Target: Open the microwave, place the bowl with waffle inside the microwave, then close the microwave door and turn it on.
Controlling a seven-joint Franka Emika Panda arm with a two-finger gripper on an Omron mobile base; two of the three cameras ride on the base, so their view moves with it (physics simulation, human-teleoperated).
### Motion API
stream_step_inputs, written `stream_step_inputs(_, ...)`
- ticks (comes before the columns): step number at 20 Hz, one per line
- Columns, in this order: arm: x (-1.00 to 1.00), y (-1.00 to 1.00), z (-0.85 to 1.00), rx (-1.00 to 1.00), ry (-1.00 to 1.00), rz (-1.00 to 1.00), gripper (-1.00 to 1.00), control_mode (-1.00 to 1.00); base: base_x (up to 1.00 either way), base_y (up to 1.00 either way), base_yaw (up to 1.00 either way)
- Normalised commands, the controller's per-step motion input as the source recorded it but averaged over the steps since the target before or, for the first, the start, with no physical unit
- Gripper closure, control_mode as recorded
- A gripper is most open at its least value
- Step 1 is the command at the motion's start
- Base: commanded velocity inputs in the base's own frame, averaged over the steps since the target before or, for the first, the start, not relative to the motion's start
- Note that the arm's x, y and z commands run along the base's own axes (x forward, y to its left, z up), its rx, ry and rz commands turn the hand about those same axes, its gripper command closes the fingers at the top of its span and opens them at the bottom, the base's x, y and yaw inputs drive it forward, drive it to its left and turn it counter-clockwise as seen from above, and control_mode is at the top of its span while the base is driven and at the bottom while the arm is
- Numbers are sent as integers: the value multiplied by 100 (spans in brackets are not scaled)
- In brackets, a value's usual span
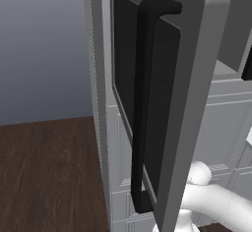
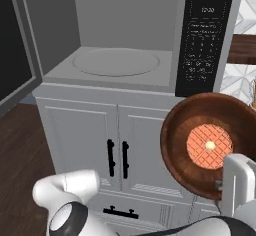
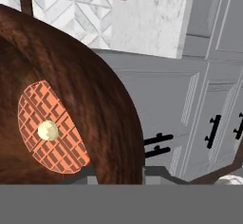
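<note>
Base views flanking the open microwave [image 2: 125, 55]; hand view close on bowl [image 3: 95, 99].

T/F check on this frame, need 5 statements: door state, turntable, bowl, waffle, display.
1. The microwave door is swung open. True.
2. The bowl sits on the turntable. False: it is out in front of the lower cabinets, at the end effector, below the control panel; the turntable is bare.
3. A waffle with a pale dab on top lies in the bowl. True.
4. The bowl is white. False: it is brown, wood-grained.
5. The microwave display is blank. False: it shows digits, too small to read surely.
</note>
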Motion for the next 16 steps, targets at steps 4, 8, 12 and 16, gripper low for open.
stream_step_inputs(4,-69,68,61,-4,3,11,100,-100,0,0,0)
stream_step_inputs(8,-58,91,42,-15,0,18,100,-100,0,0,0)
stream_step_inputs(12,-29,100,28,-22,1,21,100,-100,0,0,0)
stream_step_inputs(16,-7,100,22,-24,9,24,100,-100,0,0,0)
